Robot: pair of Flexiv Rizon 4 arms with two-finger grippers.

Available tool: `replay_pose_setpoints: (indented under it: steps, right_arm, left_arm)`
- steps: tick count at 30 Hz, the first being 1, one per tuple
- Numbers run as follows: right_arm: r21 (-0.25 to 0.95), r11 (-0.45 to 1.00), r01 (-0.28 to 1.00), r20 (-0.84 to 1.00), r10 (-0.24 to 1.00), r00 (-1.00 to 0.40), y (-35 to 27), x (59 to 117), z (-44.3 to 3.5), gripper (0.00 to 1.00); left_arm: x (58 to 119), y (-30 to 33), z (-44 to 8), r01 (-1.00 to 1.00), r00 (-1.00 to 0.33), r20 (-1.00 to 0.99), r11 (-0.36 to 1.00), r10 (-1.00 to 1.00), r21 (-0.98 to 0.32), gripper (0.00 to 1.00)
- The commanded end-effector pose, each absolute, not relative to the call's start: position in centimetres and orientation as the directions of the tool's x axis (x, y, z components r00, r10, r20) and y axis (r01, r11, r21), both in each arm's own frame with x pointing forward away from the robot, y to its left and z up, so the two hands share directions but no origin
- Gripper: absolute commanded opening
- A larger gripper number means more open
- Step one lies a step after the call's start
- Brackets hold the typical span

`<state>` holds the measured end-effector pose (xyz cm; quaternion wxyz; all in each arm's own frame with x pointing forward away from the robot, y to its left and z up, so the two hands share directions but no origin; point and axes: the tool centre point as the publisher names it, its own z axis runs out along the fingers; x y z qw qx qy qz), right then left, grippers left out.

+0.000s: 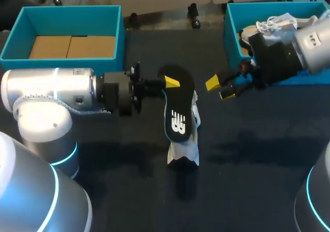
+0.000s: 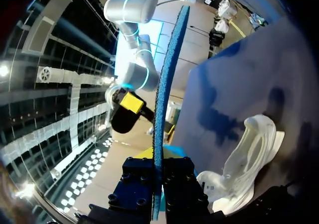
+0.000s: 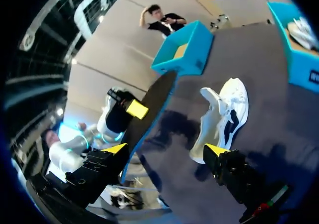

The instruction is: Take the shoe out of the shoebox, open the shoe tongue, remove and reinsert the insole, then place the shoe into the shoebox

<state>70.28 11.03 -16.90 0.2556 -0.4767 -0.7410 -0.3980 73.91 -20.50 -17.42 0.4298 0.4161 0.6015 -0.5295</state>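
While clamped edge-on between the fingers of the left gripper, the flat black foam insole hangs above the dark table. White mesh sneaker lies on the table at insole's 6 o'clock. Right gripper at 3 o'clock, fingers apart. Teal rectangular shoebox at 10 o'clock; second teal shoebox at 2 o'clock.

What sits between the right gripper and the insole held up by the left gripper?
Nothing: in the head view only bare table separates the open right gripper from the insole. The shoe stands beneath the insole, not in that gap.
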Motion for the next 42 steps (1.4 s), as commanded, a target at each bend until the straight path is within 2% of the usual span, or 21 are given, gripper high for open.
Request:
replay_pose_setpoints:
  steps: [1,21,27,37,42]
  right_arm:
    - [0.392,0.502,0.771,0.639,0.455,-0.621,11.8,70.8,-16.4,1.0]
    - [0.392,0.502,0.771,0.639,0.455,-0.621,11.8,70.8,-16.4,1.0]
    - [0.508,0.549,0.664,0.469,0.47,-0.748,10.8,70.3,-17.5,1.0]
    - [0.563,0.636,0.528,0.32,0.421,-0.849,9.7,69.8,-19.7,1.0]
    - [0.576,0.683,0.449,0.284,0.347,-0.894,9.2,69.2,-20.7,1.0]
  left_arm:
    - [73.7,-19.9,-17.6,0.951,-0.302,-0.951,0.083,0.058,-0.297,0.0]
    - [73.0,-17.5,-18.2,0.885,-0.466,-0.882,0.045,0.066,-0.464,0.0]
    - [72.9,-16.7,-18.3,0.856,-0.516,-0.856,0.047,0.028,-0.514,0.0]
    - [72.2,-16.5,-18.3,0.818,-0.574,-0.819,0.042,-0.012,-0.574,0.0]
    - [71.7,-16.7,-18.6,0.803,-0.594,-0.804,0.033,-0.03,-0.595,0.0]
